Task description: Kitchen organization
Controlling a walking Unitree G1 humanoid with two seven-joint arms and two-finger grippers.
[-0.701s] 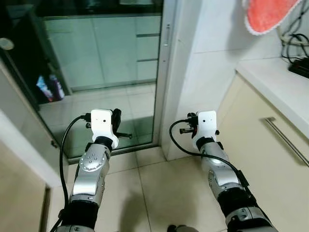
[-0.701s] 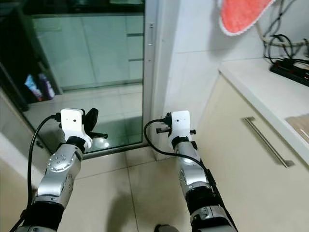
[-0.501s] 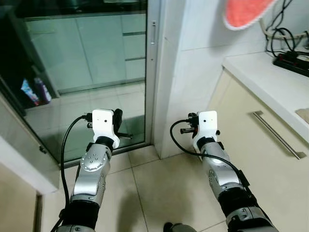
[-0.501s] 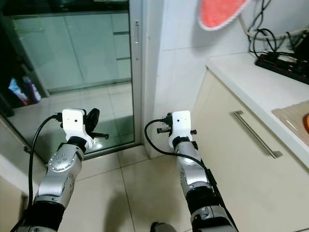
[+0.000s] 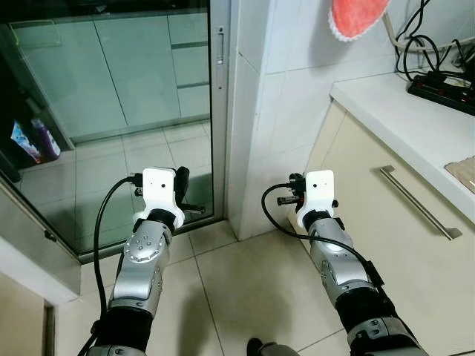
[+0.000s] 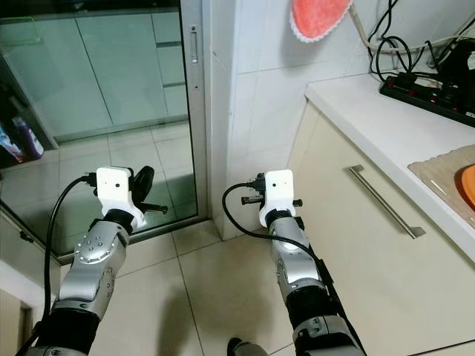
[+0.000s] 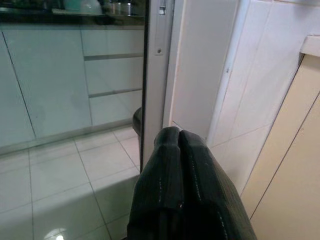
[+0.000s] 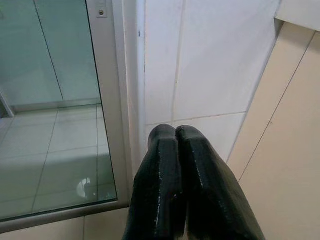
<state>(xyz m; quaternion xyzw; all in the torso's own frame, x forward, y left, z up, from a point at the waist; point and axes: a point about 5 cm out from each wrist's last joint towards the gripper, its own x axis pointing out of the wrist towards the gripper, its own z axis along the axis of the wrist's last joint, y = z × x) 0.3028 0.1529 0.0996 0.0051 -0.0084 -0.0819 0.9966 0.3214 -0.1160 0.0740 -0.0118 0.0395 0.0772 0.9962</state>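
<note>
Both silver arms are held out low in front of me over the tiled floor, the left arm [image 5: 146, 245] before a glass door and the right arm [image 5: 332, 252] before a cream cabinet. My left gripper [image 7: 175, 137] is shut with nothing in it, pointing at the door frame and the white tiled wall. My right gripper [image 8: 175, 131] is also shut and empty, aimed at the same wall corner. A white counter [image 5: 401, 119] runs along the right, with an orange plate [image 6: 467, 184] on a beige mat [image 6: 441, 172] at its edge.
A glass sliding door [image 5: 111, 111] with a metal frame [image 5: 220, 111] stands ahead left; bottles [image 5: 33, 139] show behind it. The cabinet front carries a long bar handle [image 5: 415, 202]. A black power strip [image 5: 441, 87] with cables lies on the counter. An orange cloth [image 5: 356, 16] hangs on the wall.
The camera has swung to the right, so door and wall have shifted left and more of the counter shows. Both arms keep their pose.
</note>
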